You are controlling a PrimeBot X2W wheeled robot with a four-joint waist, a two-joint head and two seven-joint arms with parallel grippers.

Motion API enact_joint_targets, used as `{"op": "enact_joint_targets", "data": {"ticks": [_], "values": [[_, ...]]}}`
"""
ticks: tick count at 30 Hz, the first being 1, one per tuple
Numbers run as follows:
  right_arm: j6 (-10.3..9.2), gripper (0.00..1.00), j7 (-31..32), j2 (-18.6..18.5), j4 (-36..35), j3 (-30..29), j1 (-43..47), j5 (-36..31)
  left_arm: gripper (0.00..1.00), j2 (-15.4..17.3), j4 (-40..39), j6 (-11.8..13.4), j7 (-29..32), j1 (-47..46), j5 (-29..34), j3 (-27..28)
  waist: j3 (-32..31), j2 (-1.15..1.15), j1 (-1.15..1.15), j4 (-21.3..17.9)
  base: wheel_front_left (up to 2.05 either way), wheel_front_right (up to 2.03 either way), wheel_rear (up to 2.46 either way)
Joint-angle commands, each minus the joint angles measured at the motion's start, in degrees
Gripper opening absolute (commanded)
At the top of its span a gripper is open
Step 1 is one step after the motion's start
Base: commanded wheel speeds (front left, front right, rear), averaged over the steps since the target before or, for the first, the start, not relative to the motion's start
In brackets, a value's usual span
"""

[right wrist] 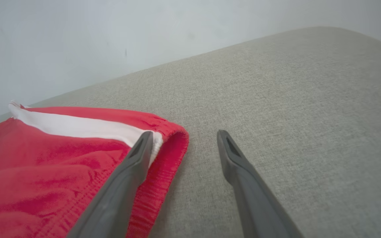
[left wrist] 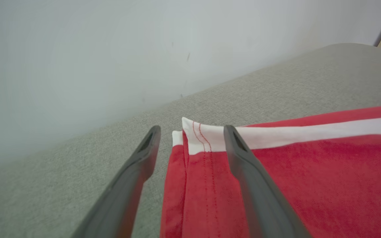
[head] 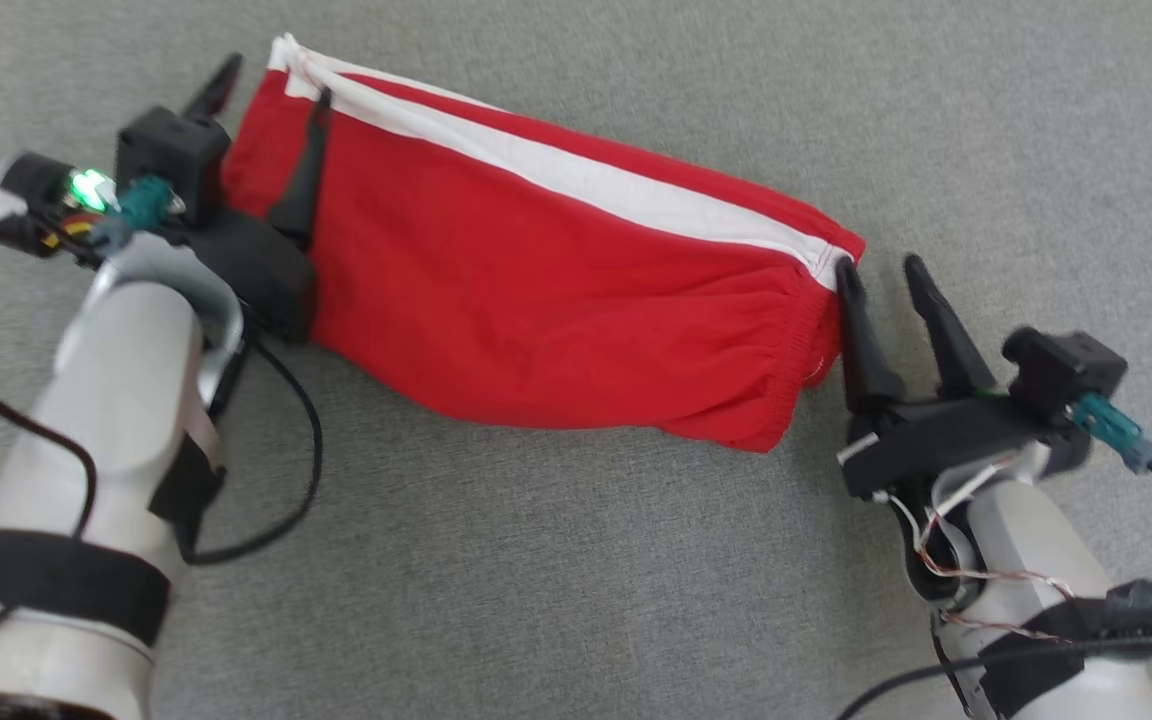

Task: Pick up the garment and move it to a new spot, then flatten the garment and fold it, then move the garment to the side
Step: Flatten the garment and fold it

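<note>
The folded garment is laid on the cushion. Both claws are spread, nothing gripped: the left gripper is set astride the hem corner, the right gripper at the waistband, likely so both ends can be taken.

We note garment lying on cushion, centre. L gripper straddles its left edge; R gripper just beside its right end. Wall behind cushion.

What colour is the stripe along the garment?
White stripe on the red garment; head view shows it best.
</note>
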Motion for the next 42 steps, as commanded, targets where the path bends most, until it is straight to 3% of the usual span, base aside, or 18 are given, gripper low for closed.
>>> {"op": "enact_joint_targets", "data": {"ticks": [1,10,14,26,27,28,29,30,31,38,42], "values": [[-0.06,1.0,0.0,0.3,-0.4,-2.9,1.9,-3.8,1.0,-0.4,-1.7,-0.5,-0.1,2.6,-0.8,0.5,-1.9,-0.01,0.0,1.4,0.0,0.0,0.0],[-0.06,1.0,0.0,2.2,-3.2,-13.1,6.9,-15.3,1.0,-2.0,-3.0,-1.0,-0.1,9.0,-3.4,3.1,-5.2,-0.01,0.0,3.2,0.0,0.0,0.0],[-0.06,1.0,0.0,3.4,-3.5,-15.2,8.9,-18.1,1.0,-2.1,-1.7,-0.5,-0.1,11.8,-3.6,4.1,-6.4,-0.01,0.0,3.3,0.0,0.0,0.0],[-0.06,1.0,0.0,4.5,-3.6,-15.7,10.6,-18.1,1.0,-2.9,8.5,-0.3,0.0,12.0,-4.1,5.2,-7.7,-0.01,0.0,1.0,0.0,0.0,0.0],[-0.06,1.0,0.0,4.6,-3.8,-15.7,10.7,-18.0,0.91,-3.0,9.3,-0.4,0.0,12.0,-4.1,5.2,-7.8,-0.01,0.0,0.9,0.0,0.0,0.0],[-0.06,1.0,0.0,4.7,-3.9,-15.7,10.8,-17.8,0.6,-3.1,9.9,-0.5,0.0,12.1,-4.1,5.1,-8.1,-0.01,0.0,0.7,0.0,0.0,0.0],[-0.06,1.0,0.0,4.8,-4.1,-16.0,11.1,-17.4,0.4,-3.3,10.2,-0.7,0.0,12.3,-4.2,5.0,-8.3,-0.01,0.0,0.6,0.0,0.0,0.0],[-0.06,1.0,0.0,4.9,-4.0,-16.0,11.3,-17.4,0.05,-3.3,10.6,-0.7,0.0,12.6,-4.1,4.8,-8.6,-0.01,0.0,0.5,0.0,0.0,0.0],[-0.06,1.0,0.0,4.8,-3.9,-15.9,11.5,-17.3,0.0,-3.4,10.7,-0.9,0.0,12.8,-4.1,4.8,-8.9,-0.01,0.0,0.5,0.0,0.0,0.0],[-0.06,1.0,0.0,5.3,-3.6,-15.8,13.2,-16.8,0.0,-3.4,7.1,-1.1,0.0,15.6,-3.7,4.8,-11.7,-0.01,0.0,1.7,0.0,0.0,0.0],[-0.06,1.0,0.0,5.6,-2.2,-15.9,13.9,-16.5,0.0,-3.8,4.0,0.1,-0.1,19.5,-4.6,6.1,-14.5,-0.01,0.0,3.0,0.0,0.0,0.0]]}}
